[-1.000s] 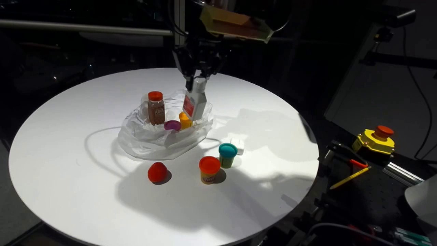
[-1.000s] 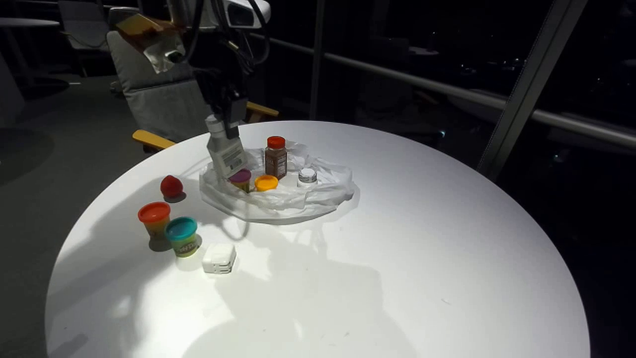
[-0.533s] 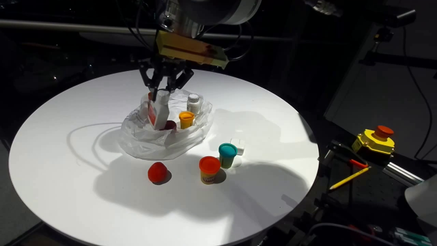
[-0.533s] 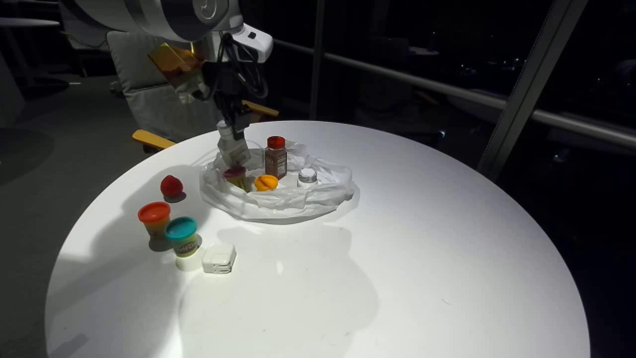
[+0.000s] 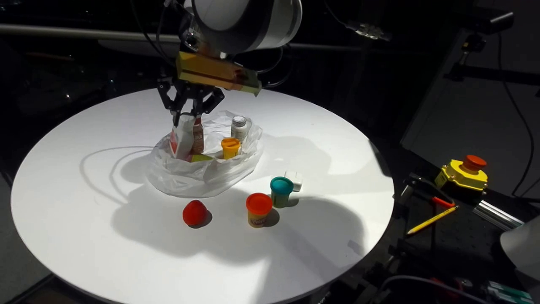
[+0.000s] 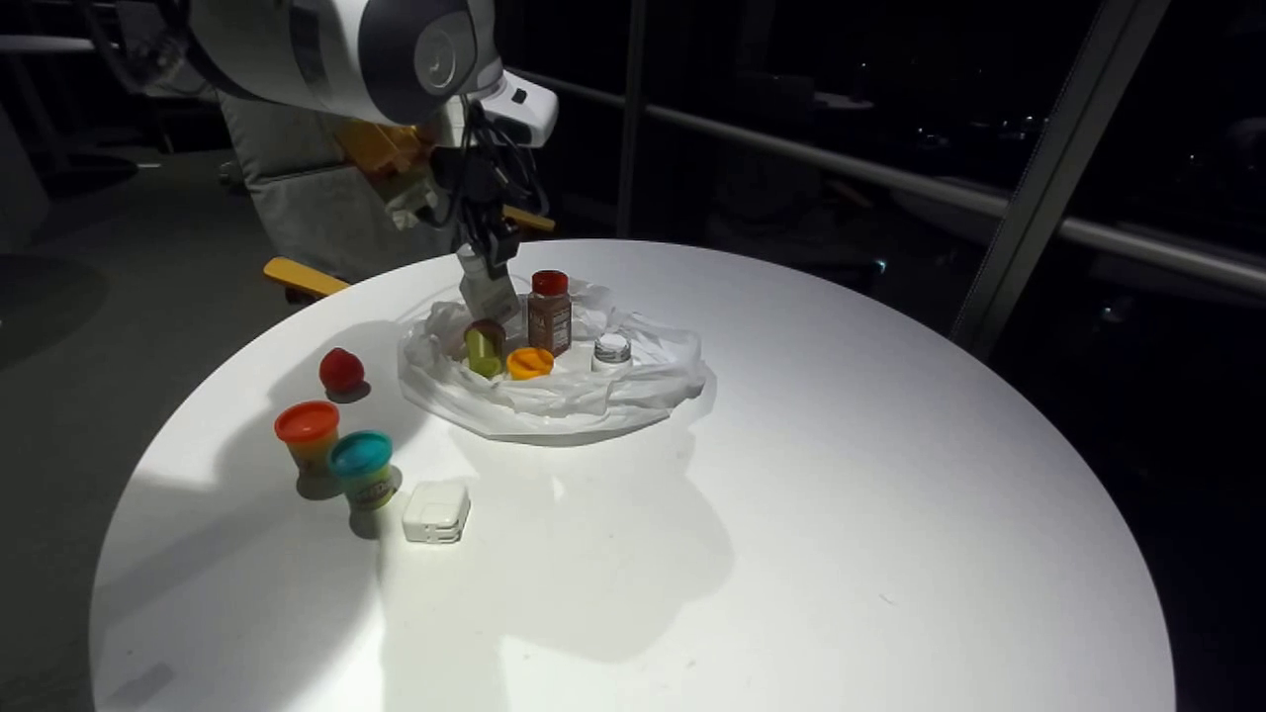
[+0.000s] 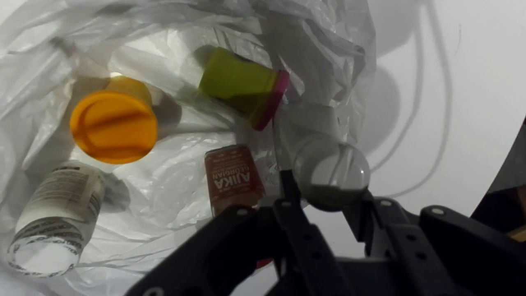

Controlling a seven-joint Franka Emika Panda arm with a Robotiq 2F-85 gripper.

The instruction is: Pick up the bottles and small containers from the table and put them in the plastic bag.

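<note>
white bottle (image 5: 184, 136) (red label (image 5: 173, 144)) tilted | green pot (image 7: 236, 82) tipped inside plastic bag (image 5: 179, 181) | teal pot (image 5: 280, 193) upright

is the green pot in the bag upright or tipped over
Tipped over: in the wrist view, the green pot shows its side, with its pink lid facing sideways rather than up.

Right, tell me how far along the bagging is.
Not done yet: Ajika jar, orange pot, round white bottle and pink-lidded pot are in the plastic bag. In hand: the gripper holds the red-labelled bottle, tilted, at the bag's opening. Left: red-lidded pot and teal pot, standing on the table.
</note>
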